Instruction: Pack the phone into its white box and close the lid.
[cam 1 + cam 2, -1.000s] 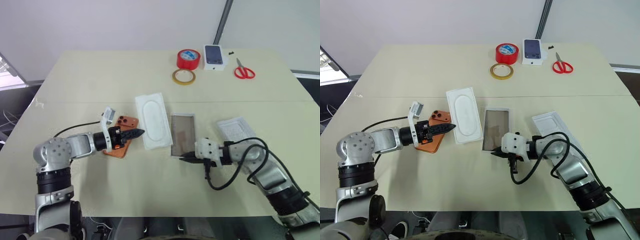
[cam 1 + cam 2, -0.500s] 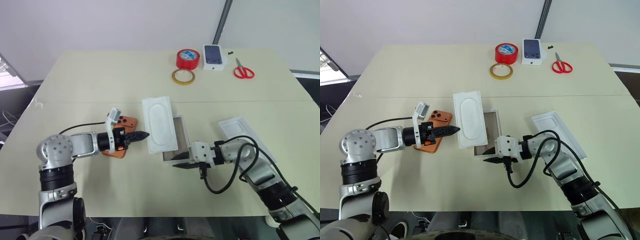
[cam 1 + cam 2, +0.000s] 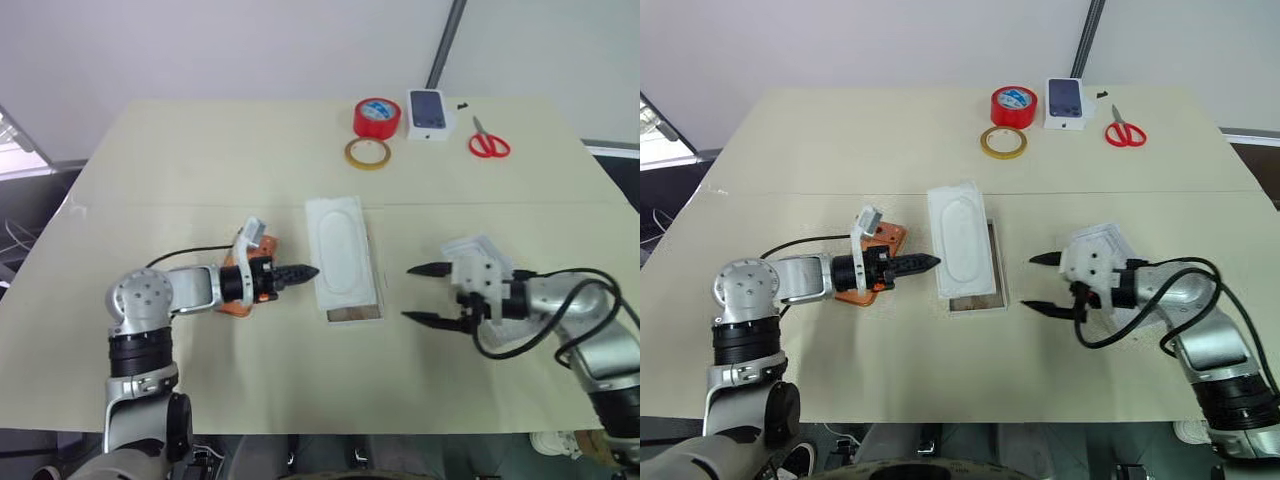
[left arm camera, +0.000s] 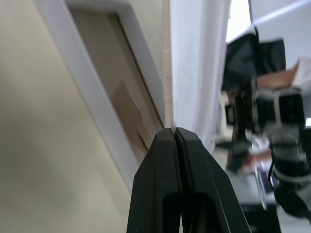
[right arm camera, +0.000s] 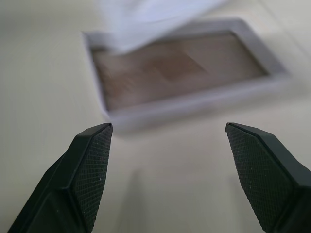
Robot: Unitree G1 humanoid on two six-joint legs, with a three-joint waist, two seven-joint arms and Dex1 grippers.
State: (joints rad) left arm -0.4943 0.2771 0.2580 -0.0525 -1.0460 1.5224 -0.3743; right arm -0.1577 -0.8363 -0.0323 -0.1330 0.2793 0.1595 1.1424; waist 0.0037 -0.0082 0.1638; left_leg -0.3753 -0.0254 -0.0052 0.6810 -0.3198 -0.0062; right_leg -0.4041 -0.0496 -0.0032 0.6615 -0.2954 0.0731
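A wide beige table [image 3: 200, 160] carries everything. Near its middle lies the white box [image 3: 355, 313], a shallow tray whose brown inner floor shows at its near end; most of it is covered by a thin white insert [image 3: 340, 250] with an oval recess, held over it lengthwise by the left gripper. To the right of the tray, the lid [image 3: 478, 250] rests on the table, partly hidden behind the right gripper [image 3: 432, 294], whose two black fingers stand wide apart with nothing between them, their tips pointing toward the tray from just beside it. The left gripper [image 3: 300, 272] has its fingers pressed together on the insert's left edge, holding it. The phone [image 3: 872, 262] lies on the table beneath the left wrist, orange back up, mostly hidden by the arm, just left of the tray and apart from it. At the far edge of the table sit a red tape roll [image 3: 377, 117], a yellow tape ring [image 3: 367, 153], a small white box printed with a dark phone [image 3: 427, 113], and red-handled scissors [image 3: 488, 142].
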